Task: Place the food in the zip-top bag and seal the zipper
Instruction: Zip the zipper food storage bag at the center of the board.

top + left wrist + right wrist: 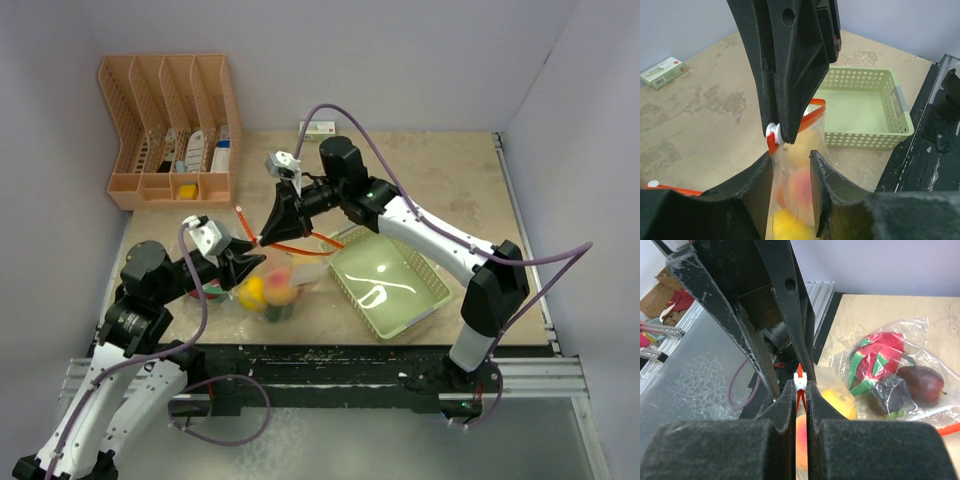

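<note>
My right pincer (800, 390) is clamped on the zipper (771, 146) of the bag (917, 337), right at its white slider (799, 383). Just beneath it my left pincer (791, 165) has its jaws apart, one on either side of the clear plastic; I cannot tell if they touch it. Yellow and orange food (790, 225) sits in the bag between those jaws, with red and dark purple pieces off beside the right pincer. A green tray (865, 141) rests on the tabletop (715, 115) beyond the left pincer.

Bright, even overhead light, shadows soft. Glare streak on tray (410, 265), glints on bag (927, 340). Wrist foregrounds kinda blurry.
</note>
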Tool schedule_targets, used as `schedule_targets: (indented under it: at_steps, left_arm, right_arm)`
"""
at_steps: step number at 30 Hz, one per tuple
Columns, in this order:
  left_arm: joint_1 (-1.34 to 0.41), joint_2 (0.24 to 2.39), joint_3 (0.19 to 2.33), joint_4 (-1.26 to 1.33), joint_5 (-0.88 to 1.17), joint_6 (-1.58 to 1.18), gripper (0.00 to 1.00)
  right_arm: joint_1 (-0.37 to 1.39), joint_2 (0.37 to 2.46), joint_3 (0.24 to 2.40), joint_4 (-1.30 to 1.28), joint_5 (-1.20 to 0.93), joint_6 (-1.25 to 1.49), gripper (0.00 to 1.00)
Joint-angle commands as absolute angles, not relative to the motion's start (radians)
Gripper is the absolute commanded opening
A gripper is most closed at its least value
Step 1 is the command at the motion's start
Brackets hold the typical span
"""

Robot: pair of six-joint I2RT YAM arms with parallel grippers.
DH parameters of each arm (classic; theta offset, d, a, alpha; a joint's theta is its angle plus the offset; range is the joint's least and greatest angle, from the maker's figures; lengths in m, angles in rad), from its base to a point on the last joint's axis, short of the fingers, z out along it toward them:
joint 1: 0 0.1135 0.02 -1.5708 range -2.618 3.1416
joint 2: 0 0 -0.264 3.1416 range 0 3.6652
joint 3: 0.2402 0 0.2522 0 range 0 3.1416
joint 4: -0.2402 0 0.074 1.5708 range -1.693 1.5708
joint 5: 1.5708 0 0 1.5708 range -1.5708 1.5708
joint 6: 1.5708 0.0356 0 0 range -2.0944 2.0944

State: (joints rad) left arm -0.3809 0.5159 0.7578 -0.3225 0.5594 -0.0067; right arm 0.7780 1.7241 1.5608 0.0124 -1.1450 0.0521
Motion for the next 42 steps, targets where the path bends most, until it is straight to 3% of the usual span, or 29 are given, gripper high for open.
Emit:
schedule_targets:
  at_steps: [1,6,7,9,15,23,42]
  left_arm:
    - [-0.381,0.568,0.743,-0.214,0.627,-0.024,0.36]
    - [-0.38,0.642,0.76,-0.21,0.676,-0.029,0.3]
    - [-0.381,0.651,0.765,-0.204,0.686,-0.03,0.24]
    - [-0.381,0.665,0.771,-0.186,0.703,-0.034,0.0]
    - [-0.382,0.684,0.807,-0.21,0.776,-0.031,0.0]
    - [-0.381,0.561,0.866,-0.271,0.67,-0.016,0.0]
    - [-0.38,0.524,0.999,-0.34,0.481,0.04,0.0]
  right_arm:
    - [0.782,1.674,1.612,0.035,-1.161,0.039,0.0]
    - [0.781,1.669,1.615,0.028,-1.163,0.035,0.0]
    - [0.781,1.667,1.615,0.025,-1.163,0.033,0.0]
    - [0.781,1.665,1.612,0.025,-1.161,0.031,0.0]
    - [0.782,1.663,1.603,0.017,-1.158,0.018,0.0]
    - [0.77,1.675,1.597,-0.034,-1.126,-0.039,0.0]
    - [0.728,1.683,1.533,-0.072,-1.138,-0.105,0.0]
